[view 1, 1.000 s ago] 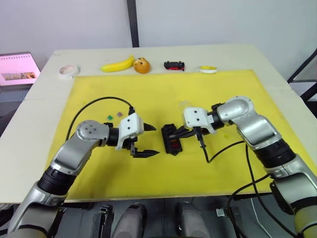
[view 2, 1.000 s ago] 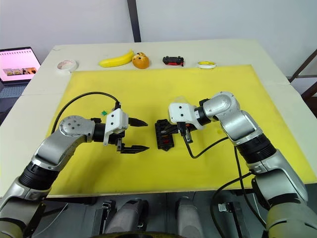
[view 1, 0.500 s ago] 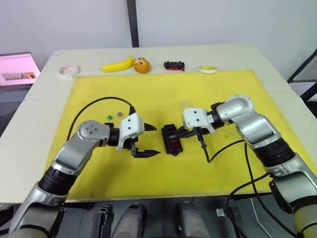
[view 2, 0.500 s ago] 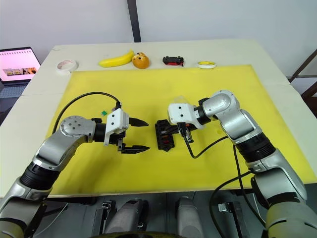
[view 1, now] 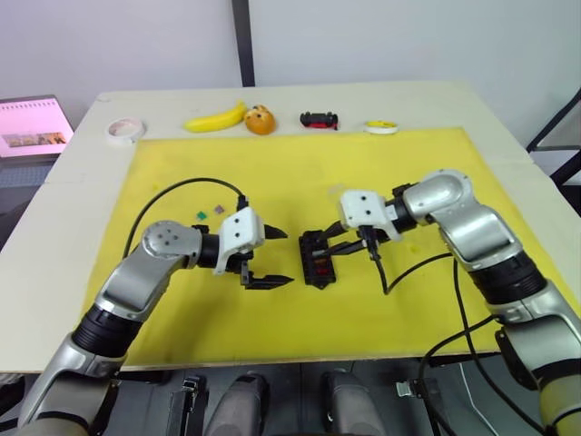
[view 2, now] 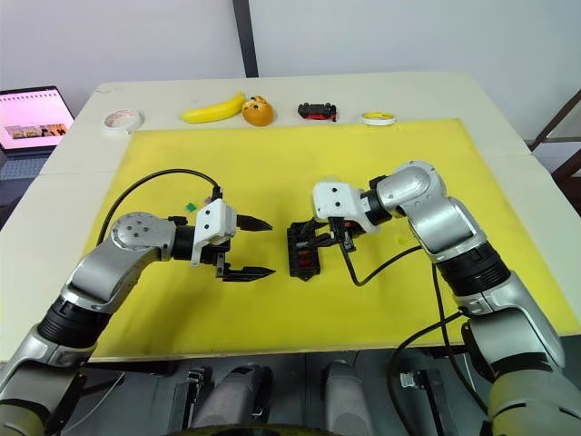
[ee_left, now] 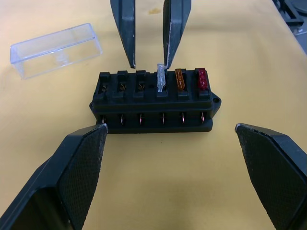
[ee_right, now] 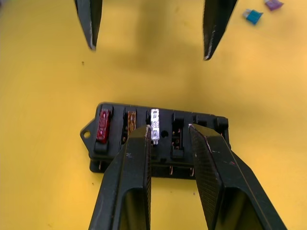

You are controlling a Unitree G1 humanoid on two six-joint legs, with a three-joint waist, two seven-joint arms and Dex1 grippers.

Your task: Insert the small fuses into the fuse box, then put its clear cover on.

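The black fuse box (view 1: 317,259) lies on the yellow mat between my two grippers. Three small fuses stand side by side in one of its rows: red (ee_left: 202,78), orange (ee_left: 180,79) and a pale grey one (ee_left: 160,81). My right gripper (view 1: 329,247) hovers just over the box, open, its fingertips either side of the grey fuse without clamping it. To the box's left my left gripper (view 1: 275,258) is wide open and empty. The clear cover (ee_left: 55,48) rests on the mat just behind the box. Loose teal (ee_right: 252,17) and purple (ee_right: 273,5) fuses lie further left.
Along the table's far edge sit a banana (view 1: 218,118), an orange fruit (view 1: 260,119), a black-and-red toy car (view 1: 320,119), a yellow-and-white tape roll (view 1: 382,127) and a white tape roll (view 1: 124,130). A pink-screened laptop (view 1: 34,127) stands at far left.
My right gripper has risen slightly and partly opened over the fuse box. The left arm has not moved.
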